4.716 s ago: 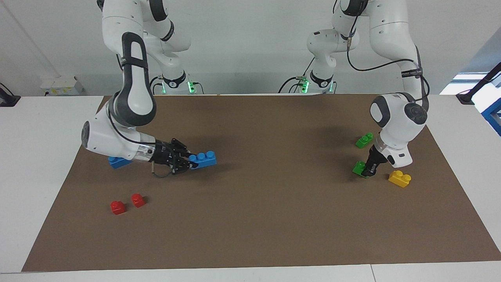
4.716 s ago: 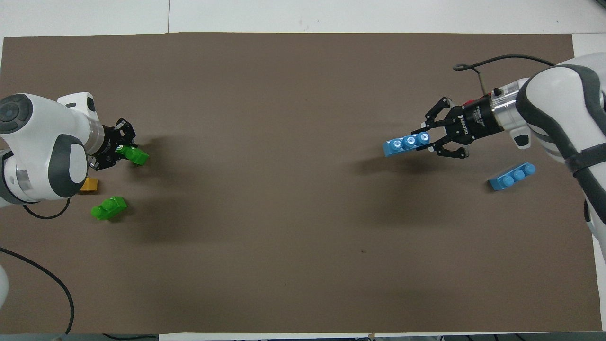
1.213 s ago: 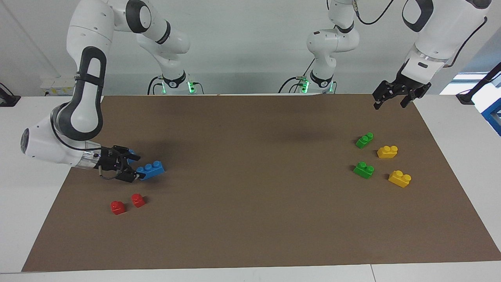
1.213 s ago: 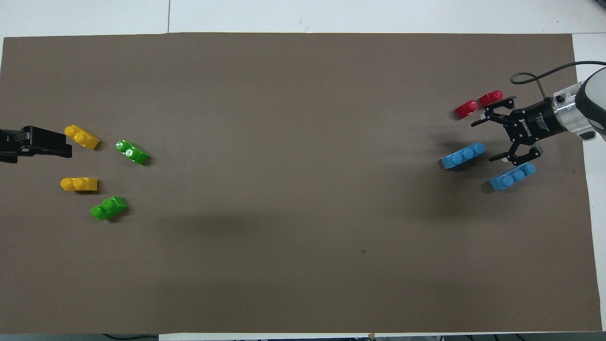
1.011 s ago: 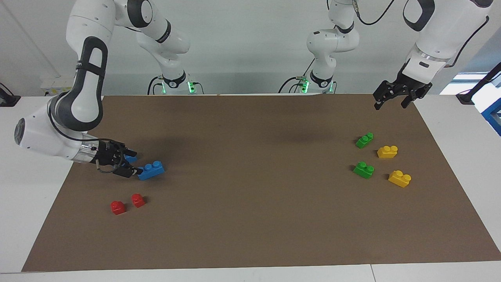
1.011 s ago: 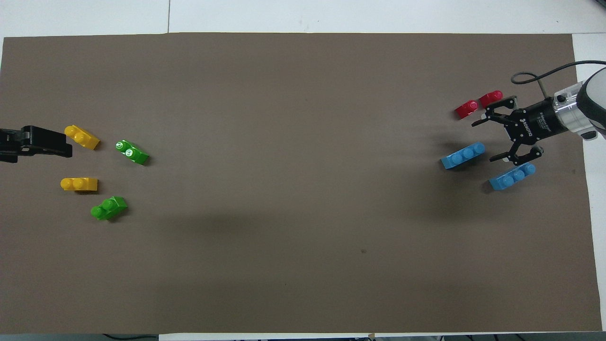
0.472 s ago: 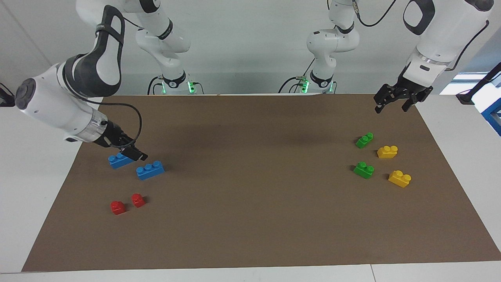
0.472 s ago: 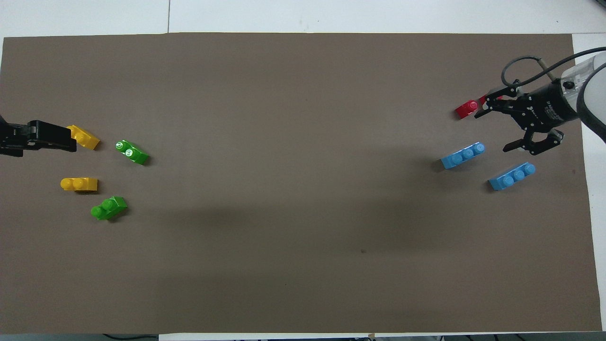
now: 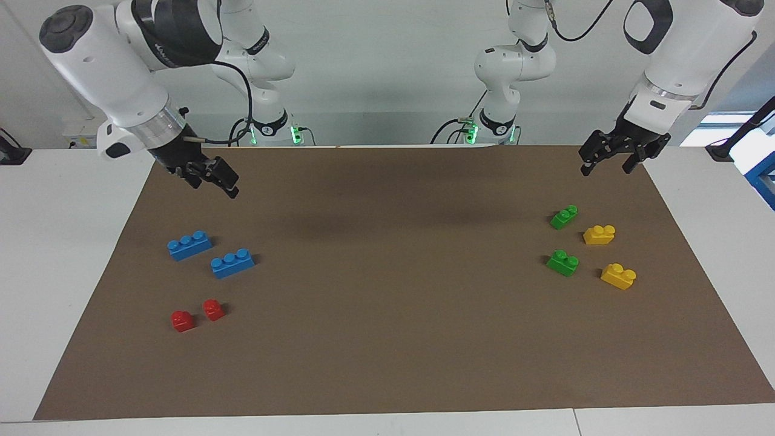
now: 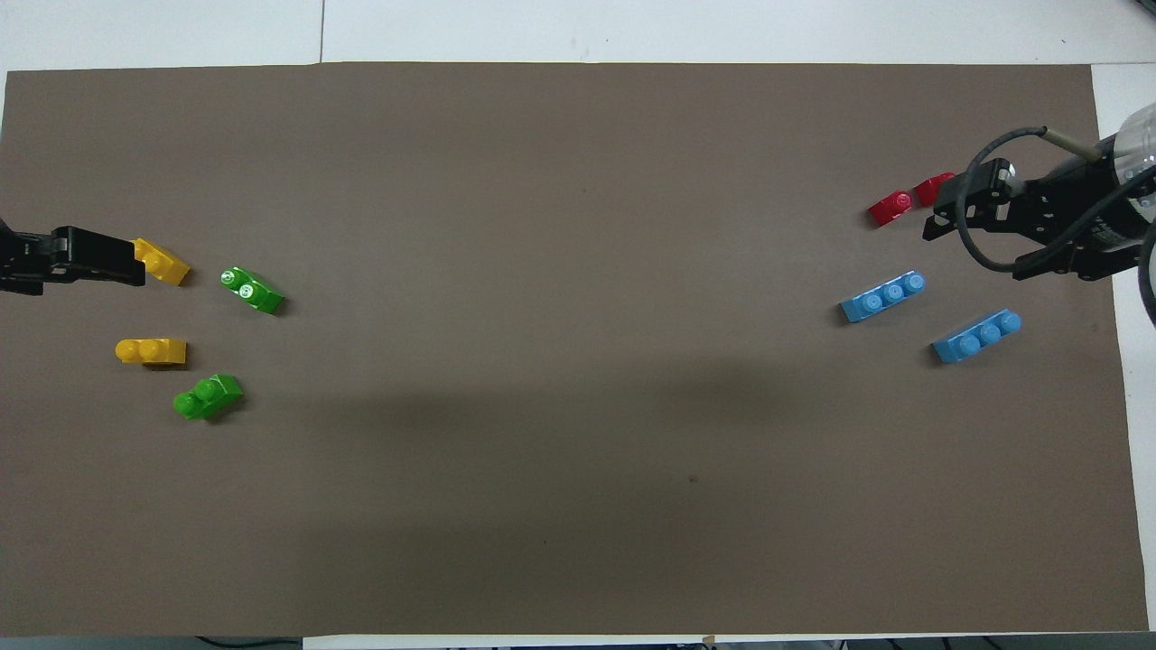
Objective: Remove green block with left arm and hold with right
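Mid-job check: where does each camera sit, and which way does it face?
Facing view: high across the table, looking toward the robots; both arms and their bases show, left hand and right hand raised over the brown mat.
Overhead view: high above the robots' end, looking steeply down and forward; only the hands show, at the side edges.
Shared: the mat and every brick, such as the blue bricks, seen half a turn apart.

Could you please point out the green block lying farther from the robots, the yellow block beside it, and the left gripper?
green block (image 9: 563, 263): facing view, on its top by the studs.
yellow block (image 9: 618, 275): facing view, on its body.
left gripper (image 9: 605, 161): facing view, between its open fingertips.
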Motion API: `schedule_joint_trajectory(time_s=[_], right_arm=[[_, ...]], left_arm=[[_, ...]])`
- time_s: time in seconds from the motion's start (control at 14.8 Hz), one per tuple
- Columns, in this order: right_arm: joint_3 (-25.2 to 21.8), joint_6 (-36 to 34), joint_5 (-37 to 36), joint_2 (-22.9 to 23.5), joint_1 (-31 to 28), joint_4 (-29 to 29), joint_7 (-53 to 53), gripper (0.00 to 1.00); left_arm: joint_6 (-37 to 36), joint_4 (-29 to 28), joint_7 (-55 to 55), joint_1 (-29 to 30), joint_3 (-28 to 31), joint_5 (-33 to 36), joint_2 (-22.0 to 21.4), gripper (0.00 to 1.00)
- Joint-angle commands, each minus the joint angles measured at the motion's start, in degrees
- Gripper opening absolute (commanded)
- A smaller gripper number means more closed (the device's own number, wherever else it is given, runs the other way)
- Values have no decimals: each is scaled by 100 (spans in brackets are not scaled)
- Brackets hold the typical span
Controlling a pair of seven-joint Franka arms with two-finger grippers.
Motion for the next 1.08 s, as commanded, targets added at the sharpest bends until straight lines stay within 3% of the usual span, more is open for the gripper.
schedule_joint_trajectory(time_s=[0.0, 0.13, 0.34, 0.61, 1.01], right_arm=[[7, -141, -329, -339, 166, -30, -584, 100], [77, -509, -312, -646, 175, -170, -683, 100], [104, -607, -312, -709, 157, -233, -822, 100], [60, -256, -417, -657, -114, -215, -2658, 100], [51, -54, -584, -735, -265, -434, -2564, 100]], left_arm=[[22, 68, 99, -46, 73, 50, 30, 100], [14, 68, 99, -46, 73, 50, 30, 100], [22, 68, 99, -46, 73, 50, 30, 100], [31, 68, 99, -46, 73, 50, 30, 100], [31, 68, 99, -37, 64, 41, 21, 100]])
